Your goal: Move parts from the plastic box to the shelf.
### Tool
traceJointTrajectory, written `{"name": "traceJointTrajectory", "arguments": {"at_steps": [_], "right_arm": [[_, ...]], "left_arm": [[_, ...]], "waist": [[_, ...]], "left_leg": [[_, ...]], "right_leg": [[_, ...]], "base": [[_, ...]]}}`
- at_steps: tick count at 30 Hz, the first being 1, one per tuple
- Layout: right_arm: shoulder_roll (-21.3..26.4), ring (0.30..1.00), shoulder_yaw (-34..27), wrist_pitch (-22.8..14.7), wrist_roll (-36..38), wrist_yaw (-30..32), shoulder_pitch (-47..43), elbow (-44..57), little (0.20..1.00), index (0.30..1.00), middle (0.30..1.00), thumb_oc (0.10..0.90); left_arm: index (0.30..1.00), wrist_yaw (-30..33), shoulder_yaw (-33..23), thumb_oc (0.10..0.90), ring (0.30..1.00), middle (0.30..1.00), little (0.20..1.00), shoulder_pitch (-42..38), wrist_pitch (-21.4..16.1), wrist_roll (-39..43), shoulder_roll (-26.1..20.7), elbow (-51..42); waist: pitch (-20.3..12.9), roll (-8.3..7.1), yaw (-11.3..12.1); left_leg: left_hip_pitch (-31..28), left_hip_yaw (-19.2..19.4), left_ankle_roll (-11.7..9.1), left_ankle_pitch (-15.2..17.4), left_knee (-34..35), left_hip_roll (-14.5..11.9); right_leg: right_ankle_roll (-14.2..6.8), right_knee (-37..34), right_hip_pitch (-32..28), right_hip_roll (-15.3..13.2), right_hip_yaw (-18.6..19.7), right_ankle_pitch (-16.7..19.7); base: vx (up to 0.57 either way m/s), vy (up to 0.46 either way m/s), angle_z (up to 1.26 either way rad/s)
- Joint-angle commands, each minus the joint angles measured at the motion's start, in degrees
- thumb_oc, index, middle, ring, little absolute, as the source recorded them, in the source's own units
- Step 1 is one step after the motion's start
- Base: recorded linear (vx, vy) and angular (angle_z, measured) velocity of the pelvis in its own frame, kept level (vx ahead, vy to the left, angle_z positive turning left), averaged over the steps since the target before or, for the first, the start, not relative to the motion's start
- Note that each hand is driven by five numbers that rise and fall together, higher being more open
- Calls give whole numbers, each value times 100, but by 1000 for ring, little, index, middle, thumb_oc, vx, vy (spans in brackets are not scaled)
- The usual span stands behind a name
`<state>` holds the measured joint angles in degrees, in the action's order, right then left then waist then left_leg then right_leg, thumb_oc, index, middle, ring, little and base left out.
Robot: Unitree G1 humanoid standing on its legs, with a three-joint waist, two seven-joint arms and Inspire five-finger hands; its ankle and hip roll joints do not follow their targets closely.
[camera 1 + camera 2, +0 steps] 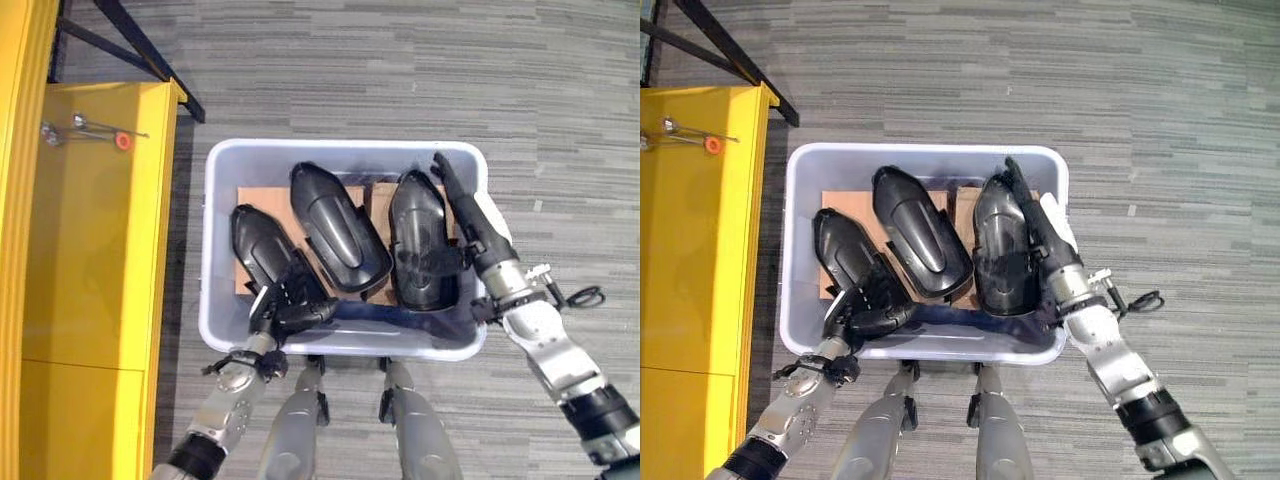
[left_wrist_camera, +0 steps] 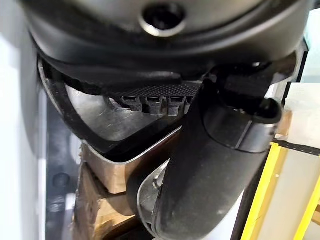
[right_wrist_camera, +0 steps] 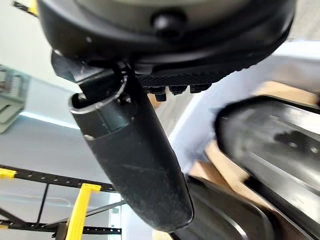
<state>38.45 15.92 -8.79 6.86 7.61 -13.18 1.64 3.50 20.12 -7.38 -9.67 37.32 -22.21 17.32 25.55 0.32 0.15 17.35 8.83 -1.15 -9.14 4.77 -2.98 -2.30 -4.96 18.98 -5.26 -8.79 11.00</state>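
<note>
The left hand (image 1: 296, 303) is open at the near end of the left glossy black moulded plastic part (image 1: 262, 250), inside the pale grey plastic box (image 1: 340, 154). The right hand (image 1: 470, 226) stretches with straight fingers along the box's right wall, its fingers beside the right black part (image 1: 420, 240). A third black part (image 1: 338, 226) lies between them on brown cardboard (image 1: 258, 196). The yellow shelf (image 1: 90, 250) stands just left of the box on grey carpet (image 1: 400, 60).
</note>
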Motion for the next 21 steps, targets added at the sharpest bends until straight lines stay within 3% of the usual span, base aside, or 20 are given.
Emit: {"name": "traceJointTrajectory", "arguments": {"at_steps": [1, 21], "right_arm": [[155, 1000, -332, -756, -222, -20, -279, 805, 1000, 1000, 1000, 900], [462, 1000, 630, -474, -998, -278, -215, -205, 1000, 1000, 1000, 900]], "left_arm": [[1000, -24, -109, 900, 1000, 1000, 1000, -42, -410, -223, -122, -482], [1000, 30, -89, 900, 1000, 1000, 1000, -36, -511, -314, -174, -391]], "waist": [[-337, -200, 29], [-273, -233, -6]], "left_leg": [[-511, -26, -429, 282, 23, -446], [-519, 51, -462, 269, 23, -490]], "right_leg": [[-666, 286, -243, -652, -45, -106], [-666, 276, -169, -596, 24, -70]], "base": [[-7, -6, -9], [-2, -1, -1]]}}
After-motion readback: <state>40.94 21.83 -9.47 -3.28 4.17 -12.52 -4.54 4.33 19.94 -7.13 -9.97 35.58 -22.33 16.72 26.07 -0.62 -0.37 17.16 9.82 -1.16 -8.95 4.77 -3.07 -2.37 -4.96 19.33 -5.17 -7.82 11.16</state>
